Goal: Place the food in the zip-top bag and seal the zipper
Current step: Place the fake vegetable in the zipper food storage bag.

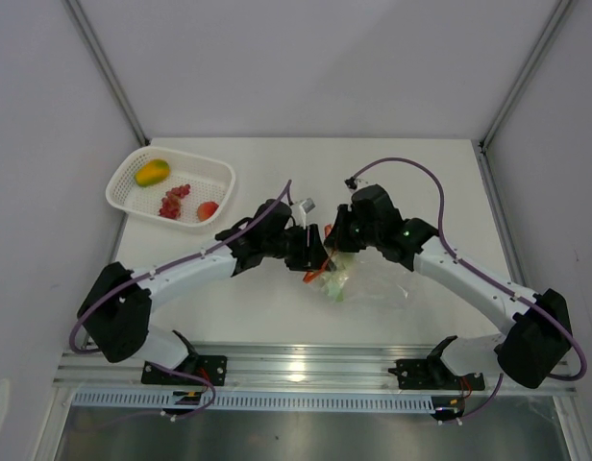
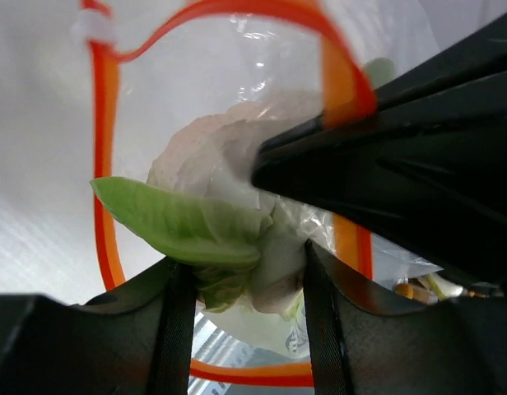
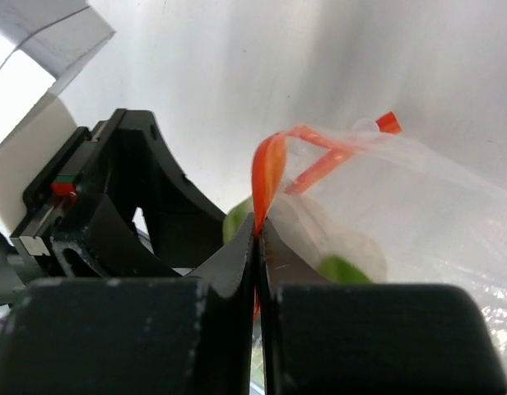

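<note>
The clear zip-top bag (image 1: 373,280) lies at mid-table, its mouth facing left. My left gripper (image 1: 315,257) is shut on a white-and-green vegetable (image 2: 204,222) and holds it inside the bag's open mouth, ringed by the red-orange zipper (image 2: 105,164). My right gripper (image 3: 258,234) is shut on the zipper strip (image 3: 268,173) and holds that edge of the mouth up. Green vegetable pieces (image 3: 340,267) show through the plastic. The mango (image 1: 152,172), the grape bunch (image 1: 174,201) and the red-orange round fruit (image 1: 208,209) lie in the basket.
The white mesh basket (image 1: 123,182) stands at the back left of the table. White walls close the left, back and right sides. The two arms meet over the bag and their purple cables arch above them.
</note>
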You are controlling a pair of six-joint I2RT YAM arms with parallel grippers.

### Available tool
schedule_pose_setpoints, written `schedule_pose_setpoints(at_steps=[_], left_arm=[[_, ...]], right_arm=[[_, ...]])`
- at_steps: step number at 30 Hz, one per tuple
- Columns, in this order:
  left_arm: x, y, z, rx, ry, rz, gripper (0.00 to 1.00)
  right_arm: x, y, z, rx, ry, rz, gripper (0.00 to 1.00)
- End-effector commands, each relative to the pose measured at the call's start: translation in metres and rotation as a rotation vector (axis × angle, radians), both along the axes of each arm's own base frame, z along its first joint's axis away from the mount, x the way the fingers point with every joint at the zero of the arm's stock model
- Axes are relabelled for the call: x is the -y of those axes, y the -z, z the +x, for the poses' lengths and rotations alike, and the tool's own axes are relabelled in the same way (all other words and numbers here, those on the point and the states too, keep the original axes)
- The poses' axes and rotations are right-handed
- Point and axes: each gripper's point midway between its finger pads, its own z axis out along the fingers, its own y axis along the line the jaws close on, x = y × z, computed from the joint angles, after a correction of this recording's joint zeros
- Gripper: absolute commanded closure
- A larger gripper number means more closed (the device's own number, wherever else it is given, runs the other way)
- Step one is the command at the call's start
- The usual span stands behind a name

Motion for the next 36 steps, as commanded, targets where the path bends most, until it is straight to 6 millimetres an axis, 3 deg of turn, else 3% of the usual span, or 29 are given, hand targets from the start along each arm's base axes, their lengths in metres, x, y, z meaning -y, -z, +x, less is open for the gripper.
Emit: schedule_pose_setpoints(at_steps=[1, 2, 6, 7, 9, 12, 13, 16, 19, 20, 22, 23, 33, 36], left_arm=[[0.03, -0.04, -0.012, 0.114, 0.203, -0.205, 0.99], [0.035, -0.03, -0.011, 0.079, 0.21, -0.204, 0.99], [0.048, -0.024, -0.02, -0.021, 0.279, -0.299, 0.99], [0.052, -0.033, -0.022, -0.002, 0.314, -0.351, 0.99], [0.053, -0.032, -0.025, -0.018, 0.324, -0.372, 0.96], [0.05, -0.024, -0.021, 0.001, 0.313, -0.325, 0.74], [0.045, -0.02, -0.023, -0.016, 0.298, -0.286, 0.56], [0.038, -0.019, -0.013, 0.058, 0.243, -0.219, 0.41], [0.022, -0.007, -0.001, 0.116, 0.146, -0.106, 0.3], [0.017, -0.017, 0.003, 0.174, 0.126, -0.106, 0.27], [-0.001, -0.012, 0.005, 0.204, 0.069, -0.026, 0.2], [-0.006, -0.011, 0.007, 0.217, 0.051, -0.002, 0.01], [-0.06, -0.024, 0.025, 0.384, -0.169, 0.135, 0.01], [-0.078, -0.01, 0.025, 0.361, -0.235, 0.211, 0.0]], right_arm=[[-0.003, -0.013, 0.004, 0.042, -0.021, 0.009, 1.0], [-0.005, -0.015, 0.004, 0.042, -0.027, 0.018, 1.0], [-0.008, -0.018, 0.003, 0.045, -0.049, 0.024, 1.0], [-0.005, -0.015, 0.003, 0.045, -0.049, 0.011, 1.0], [-0.003, -0.01, 0.002, 0.037, -0.045, -0.003, 1.0], [0.0, -0.007, 0.001, 0.033, -0.043, -0.008, 1.0], [0.0, -0.006, 0.001, 0.032, -0.046, -0.006, 1.0], [0.0, -0.007, 0.001, 0.035, -0.046, -0.004, 1.0], [0.002, -0.008, -0.001, 0.033, -0.051, -0.007, 1.0], [0.002, -0.007, -0.002, 0.032, -0.053, -0.01, 1.0], [0.002, -0.008, -0.006, 0.028, -0.062, -0.004, 1.0], [0.002, -0.007, -0.007, 0.024, -0.068, -0.001, 1.0], [0.007, -0.003, -0.025, 0.007, -0.095, 0.0, 1.0], [0.011, -0.006, -0.028, 0.011, -0.091, 0.004, 1.0]])
